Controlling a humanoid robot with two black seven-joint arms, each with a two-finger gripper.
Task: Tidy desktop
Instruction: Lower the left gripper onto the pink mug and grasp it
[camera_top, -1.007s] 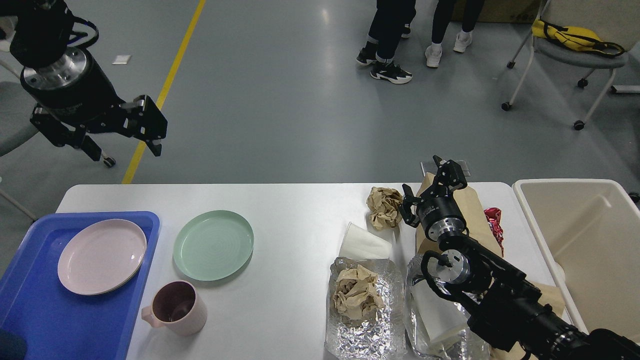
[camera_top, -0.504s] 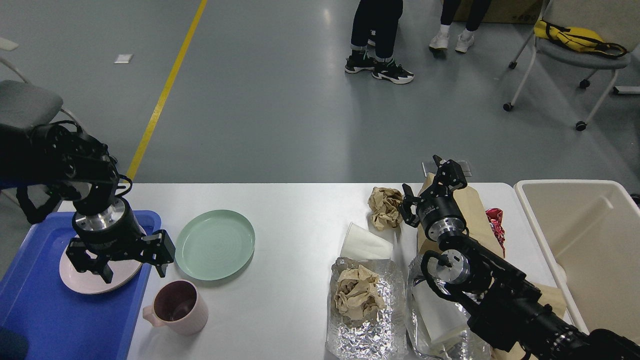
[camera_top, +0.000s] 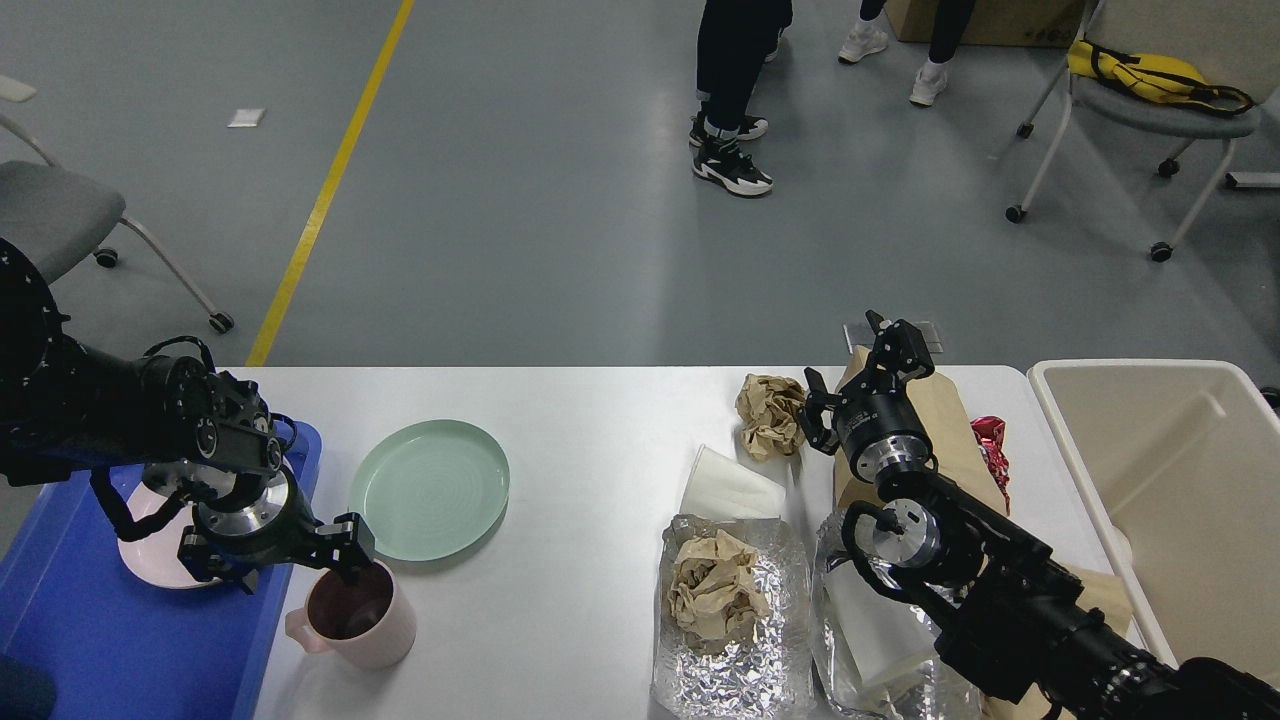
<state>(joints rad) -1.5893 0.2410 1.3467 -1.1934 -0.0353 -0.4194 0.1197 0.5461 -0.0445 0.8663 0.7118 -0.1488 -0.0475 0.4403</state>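
Left gripper (camera_top: 285, 555): fingers spread wide, holding nothing. One fingertip sits at the far rim of the pink mug (camera_top: 355, 613), the other is out over the blue tray (camera_top: 110, 640); whether either fingertip touches the rim, I cannot tell. Mug stands upright just below the fingers, handle toward the tray. Behind the wrist, a pink plate (camera_top: 140, 535) lies in the tray. Just right of the fingers, a green plate (camera_top: 428, 488) lies flat on the worktop (camera_top: 590, 420).

Right gripper (camera_top: 850, 385): fingers parted, empty, poised over a brown paper bag (camera_top: 945, 420). Crumpled brown paper (camera_top: 768, 413) just left of those fingers; red wrapper (camera_top: 988, 445) to their right; beige bin (camera_top: 1170, 500) further right, past the worktop's edge. Nearer the robot: white cup (camera_top: 728, 488) on its side, foil sheet (camera_top: 725, 640) carrying another paper wad.

Step in hand, by my reading: left arm lining up on the mug, dishes going to the tray. Next move calls for lowering so the fingers straddle the mug wall, closing firmly, then lifting clear and carrying it left into the tray beside the pink plate. Worktop is far from tidy.
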